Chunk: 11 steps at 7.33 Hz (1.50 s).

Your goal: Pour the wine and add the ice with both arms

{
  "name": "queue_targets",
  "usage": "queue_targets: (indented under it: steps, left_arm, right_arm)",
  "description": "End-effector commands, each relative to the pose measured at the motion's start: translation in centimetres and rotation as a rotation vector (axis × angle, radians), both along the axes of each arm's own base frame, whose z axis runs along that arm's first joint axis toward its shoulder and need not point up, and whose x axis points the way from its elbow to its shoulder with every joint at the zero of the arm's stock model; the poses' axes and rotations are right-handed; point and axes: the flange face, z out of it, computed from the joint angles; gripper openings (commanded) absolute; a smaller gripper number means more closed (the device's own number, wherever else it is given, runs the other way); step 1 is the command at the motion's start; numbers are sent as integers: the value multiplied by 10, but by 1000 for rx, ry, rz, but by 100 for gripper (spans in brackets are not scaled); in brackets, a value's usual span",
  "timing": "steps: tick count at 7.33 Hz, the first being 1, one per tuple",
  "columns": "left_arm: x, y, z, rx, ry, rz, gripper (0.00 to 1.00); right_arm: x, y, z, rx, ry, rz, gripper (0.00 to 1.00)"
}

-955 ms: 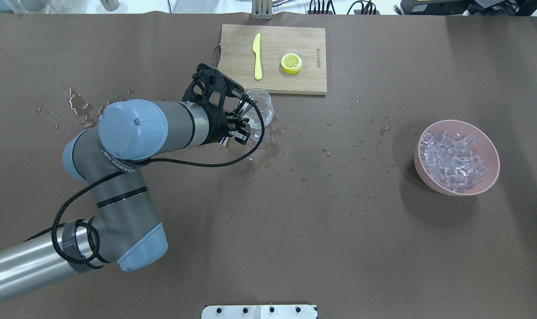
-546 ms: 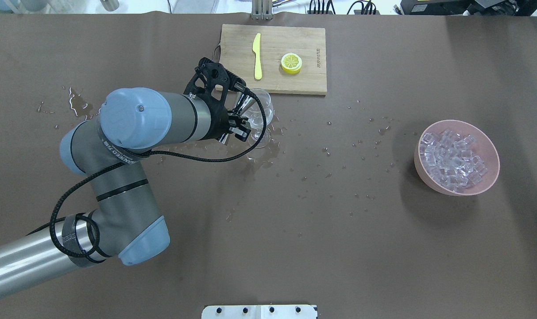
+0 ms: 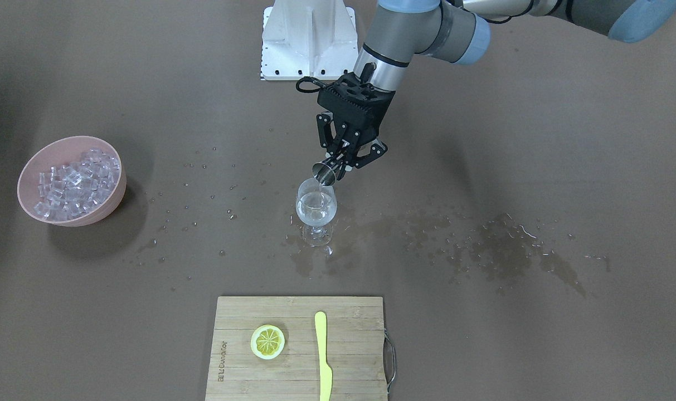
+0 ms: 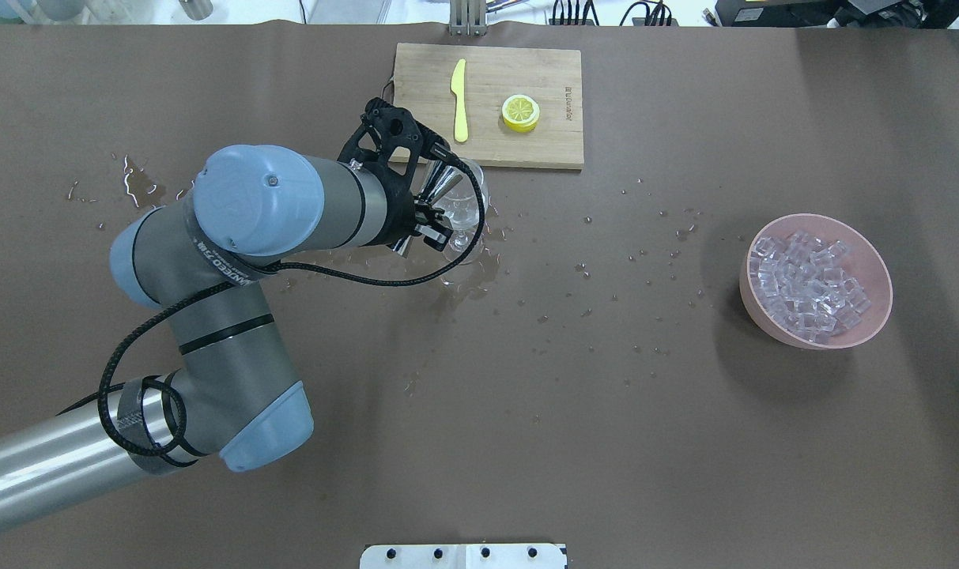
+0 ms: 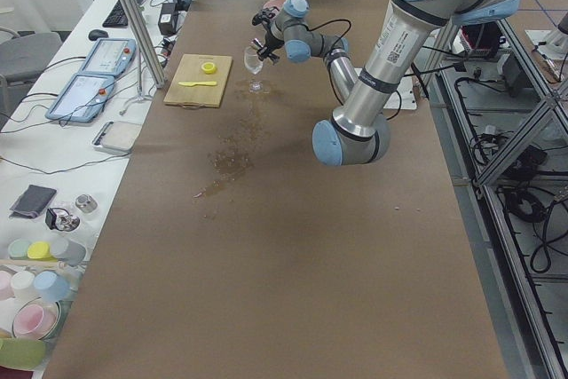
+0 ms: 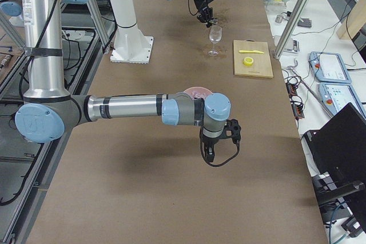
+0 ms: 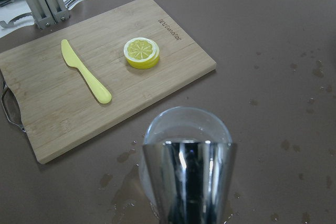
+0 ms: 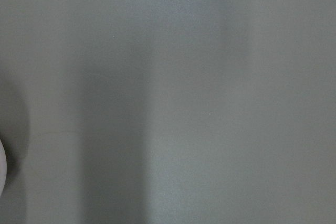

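Observation:
My left gripper [image 3: 346, 161] is shut on a small metal jigger [image 3: 326, 171] and holds it tilted, mouth down, over a wine glass [image 3: 315, 214]. A thin stream of clear wine [image 3: 314, 214] runs into the glass bowl, which holds a small amount. The left wrist view shows the jigger [image 7: 189, 182] right over the glass rim [image 7: 184, 121]. Ice cubes [image 4: 811, 288] are heaped in a pink bowl [image 4: 882, 276] at the right. My right gripper [image 6: 220, 141] shows best in the exterior right view, hanging above the table near that bowl; I cannot tell whether it is open.
A wooden cutting board [image 4: 526, 142] with a yellow knife [image 4: 459, 99] and a lemon slice [image 4: 520, 112] lies just beyond the glass. Spilled liquid [image 3: 510, 245] wets the table on my left side and around the glass foot. A white pedestal [image 3: 307, 39] stands at the near edge.
My left arm has swung slightly right and toward the board, and the jigger has tipped further over the glass. The bowl and board have not moved.

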Motion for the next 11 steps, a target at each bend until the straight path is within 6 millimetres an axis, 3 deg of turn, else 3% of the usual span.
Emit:
queue_targets:
  steps: [1,11]
  left_arm:
    - [3,-1,-8,-6,-49,9,0]
    - [6,-4,-8,-28,-133,20,0]
  right_arm:
    - [0,0,1,-2,0,0,100]
    - [0,1,5,-10,0,0,100]
